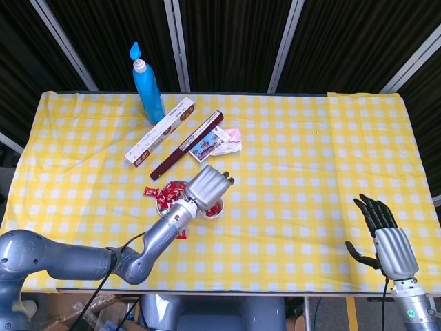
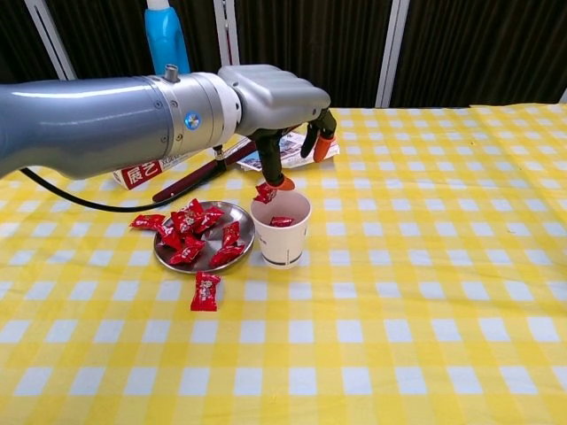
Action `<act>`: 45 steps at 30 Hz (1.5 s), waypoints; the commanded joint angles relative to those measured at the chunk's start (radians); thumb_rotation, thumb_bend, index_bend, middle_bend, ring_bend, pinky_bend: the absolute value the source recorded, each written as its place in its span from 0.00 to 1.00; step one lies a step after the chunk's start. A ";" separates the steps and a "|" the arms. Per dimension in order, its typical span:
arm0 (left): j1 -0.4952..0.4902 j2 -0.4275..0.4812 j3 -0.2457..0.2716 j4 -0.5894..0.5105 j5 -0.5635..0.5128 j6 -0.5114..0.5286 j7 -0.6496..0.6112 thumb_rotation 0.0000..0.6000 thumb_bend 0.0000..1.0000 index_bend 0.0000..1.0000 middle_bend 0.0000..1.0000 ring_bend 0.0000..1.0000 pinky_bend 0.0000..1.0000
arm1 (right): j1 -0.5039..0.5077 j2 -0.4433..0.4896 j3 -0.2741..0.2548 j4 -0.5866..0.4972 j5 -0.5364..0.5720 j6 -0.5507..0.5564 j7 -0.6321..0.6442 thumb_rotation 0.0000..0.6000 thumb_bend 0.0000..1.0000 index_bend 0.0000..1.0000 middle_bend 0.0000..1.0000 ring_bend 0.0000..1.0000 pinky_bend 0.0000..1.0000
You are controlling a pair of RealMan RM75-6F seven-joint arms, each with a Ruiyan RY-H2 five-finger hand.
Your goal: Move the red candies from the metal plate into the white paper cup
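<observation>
The white paper cup [image 2: 282,243] stands right of the metal plate [image 2: 161,257], which holds several red candies [image 2: 190,232]. Several red candies lie inside the cup. Another small red candy [image 2: 265,192] shows at the cup's far left rim, just under a fingertip; I cannot tell whether they touch. My left hand [image 2: 275,102] hovers above the cup with its fingers spread and nothing gripped; from the head view this hand [image 1: 207,185] hides most of the cup. A loose candy [image 2: 205,290] lies on the cloth in front of the plate. My right hand [image 1: 382,234] hovers open above the table's front right.
At the back left stand a blue bottle [image 1: 147,86], a long white box [image 1: 160,129], a dark red box [image 1: 188,145] and a printed packet [image 1: 213,145]. One candy [image 2: 146,220] lies on the cloth by the plate's left rim. Yellow checked cloth covers the table.
</observation>
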 commanded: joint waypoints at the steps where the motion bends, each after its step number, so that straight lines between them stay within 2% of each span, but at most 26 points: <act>1: 0.008 -0.008 -0.005 0.005 0.025 0.012 -0.016 1.00 0.29 0.37 0.34 0.88 0.94 | 0.000 0.000 0.000 0.000 0.000 0.000 0.000 1.00 0.39 0.00 0.00 0.00 0.00; 10: 0.023 -0.033 -0.016 0.026 0.086 0.022 -0.053 1.00 0.29 0.36 0.32 0.88 0.94 | 0.000 0.001 0.000 0.000 -0.002 0.002 0.002 1.00 0.39 0.00 0.00 0.00 0.00; 15: 0.040 -0.007 -0.010 0.007 0.087 0.022 -0.053 1.00 0.28 0.35 0.32 0.88 0.94 | -0.001 0.003 -0.001 0.000 -0.003 0.004 0.006 1.00 0.39 0.00 0.00 0.00 0.00; 20: 0.071 0.076 0.034 -0.044 0.007 0.016 0.001 1.00 0.24 0.33 0.32 0.88 0.94 | 0.001 0.004 0.000 0.001 -0.004 0.002 0.008 1.00 0.39 0.00 0.00 0.00 0.00; 26: 0.109 0.132 0.087 -0.092 -0.120 0.005 0.029 1.00 0.21 0.32 0.31 0.88 0.94 | 0.002 0.000 -0.002 0.002 -0.007 0.000 -0.001 1.00 0.39 0.00 0.00 0.00 0.00; 33: 0.113 0.152 0.138 -0.101 -0.194 -0.037 0.060 1.00 0.20 0.31 0.31 0.88 0.94 | 0.000 -0.001 -0.002 0.002 -0.003 0.000 -0.005 1.00 0.39 0.00 0.00 0.00 0.00; 39: 0.119 0.146 0.164 -0.086 -0.228 -0.033 0.074 1.00 0.20 0.31 0.32 0.88 0.94 | 0.002 0.000 -0.002 0.000 0.000 -0.004 -0.003 1.00 0.39 0.00 0.00 0.00 0.00; 45: 0.125 0.119 0.165 -0.058 -0.230 -0.021 0.070 1.00 0.20 0.31 0.29 0.88 0.94 | 0.002 0.000 -0.003 0.000 0.000 -0.005 -0.002 1.00 0.39 0.00 0.00 0.00 0.00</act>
